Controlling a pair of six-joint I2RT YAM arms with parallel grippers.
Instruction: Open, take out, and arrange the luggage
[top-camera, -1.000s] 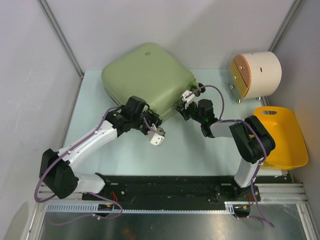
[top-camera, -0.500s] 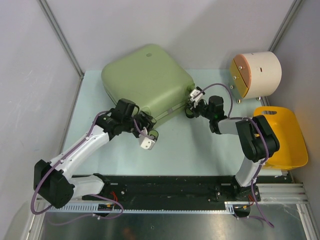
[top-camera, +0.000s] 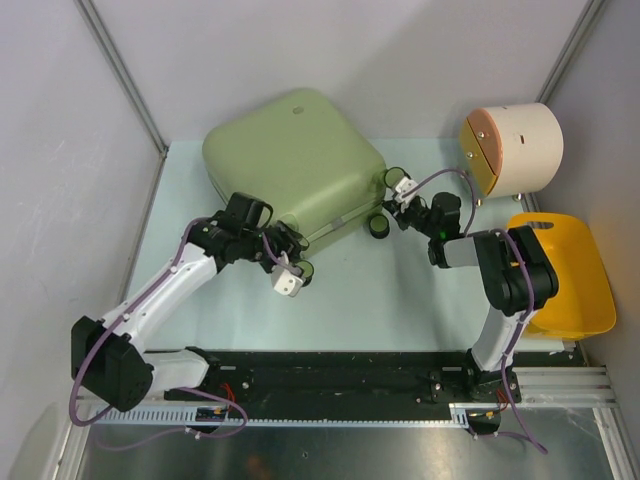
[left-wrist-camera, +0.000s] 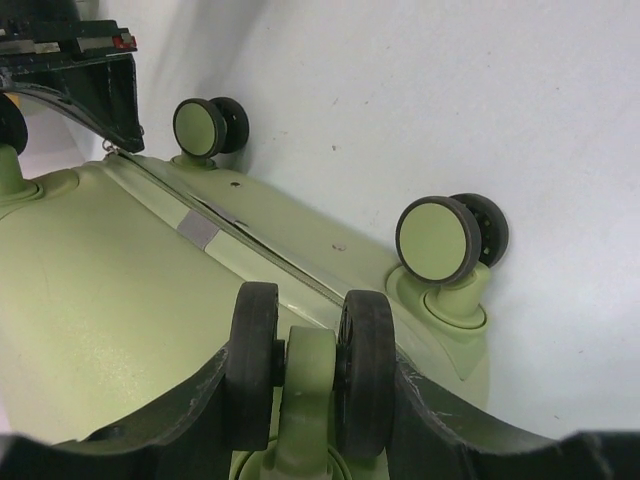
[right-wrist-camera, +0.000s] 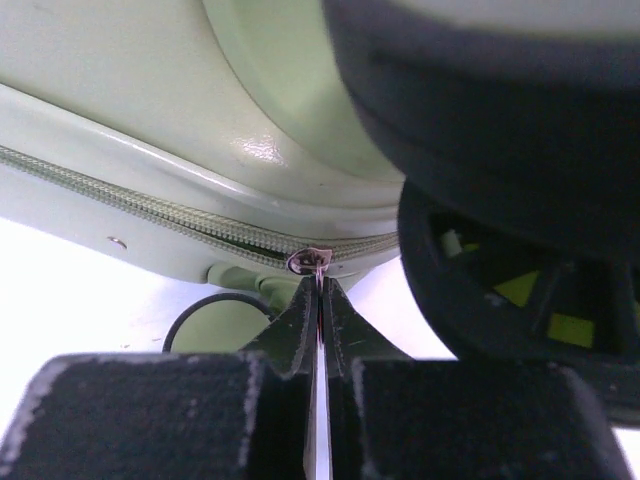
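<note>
At the table's far left-centre, the luggage (top-camera: 290, 165) is lying flat, lid down (pale sage-green, glossy, rounded corners), its zip seam running diagonally along the side facing the arms. I am finding the right gripper (right-wrist-camera: 320, 290), fingers pressed together, pinching the zipper pull (right-wrist-camera: 310, 262) at the right-hand corner, parted teeth leading off toward the left gripper (left-wrist-camera: 310, 370). That one is gripping a twin wheel (left-wrist-camera: 365, 370) on the near edge.

We see the pale sage-green hard-shell suitcase (top-camera: 290, 160) lying flat toward the far left of the worktop (top-camera: 400, 290), its corners rounded and its two shell halves together. Its black-and-green wheels (left-wrist-camera: 440, 240) line the near right edge, and the zip (right-wrist-camera: 150, 215) follows the seam.
</note>
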